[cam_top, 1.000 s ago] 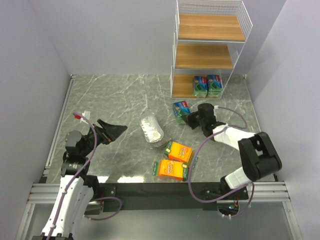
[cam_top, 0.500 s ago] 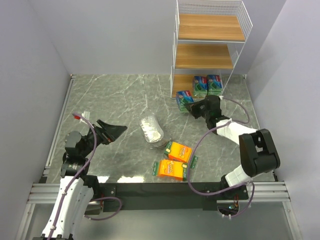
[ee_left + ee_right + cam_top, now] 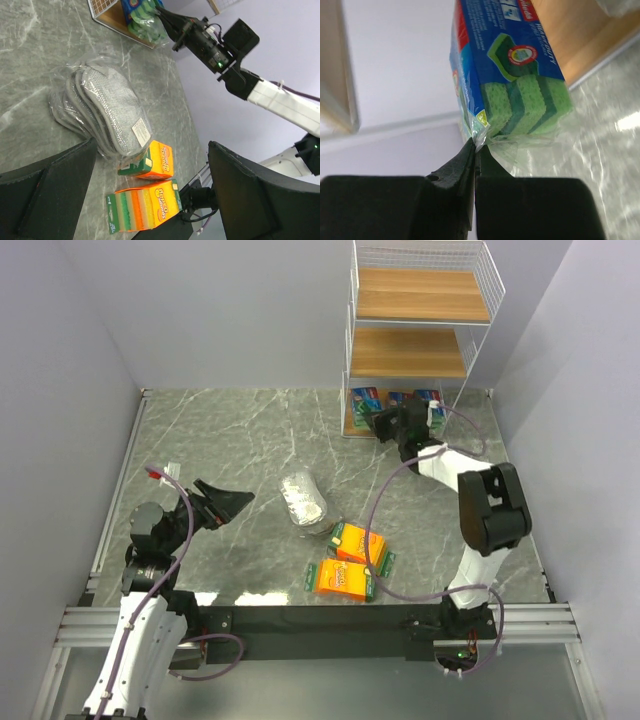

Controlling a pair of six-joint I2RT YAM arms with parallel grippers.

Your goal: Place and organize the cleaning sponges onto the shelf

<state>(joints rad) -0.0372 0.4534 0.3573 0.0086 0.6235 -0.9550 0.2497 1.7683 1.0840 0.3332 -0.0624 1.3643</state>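
Note:
My right gripper (image 3: 378, 421) is shut on the wrapper edge of a blue-and-green sponge pack (image 3: 364, 398) (image 3: 512, 75) and holds it at the left of the shelf's (image 3: 410, 350) bottom board. Two more blue-and-green packs (image 3: 418, 400) sit on that board behind the arm. The clear-wrapped silvery grey packs (image 3: 302, 499) (image 3: 107, 112) lie mid-table. Two orange packs (image 3: 357, 543) (image 3: 343, 580) lie in front of them, also in the left wrist view (image 3: 152, 161) (image 3: 145, 205). My left gripper (image 3: 235, 502) is open and empty, left of the grey packs.
Grey walls close the table on the left, back and right. The shelf's middle and top boards (image 3: 422, 294) are bare. A black rail (image 3: 300, 620) runs along the near table edge.
My right gripper has carried the blue-and-green pack from the table up and back to the shelf's bottom tier. The left arm has not moved.

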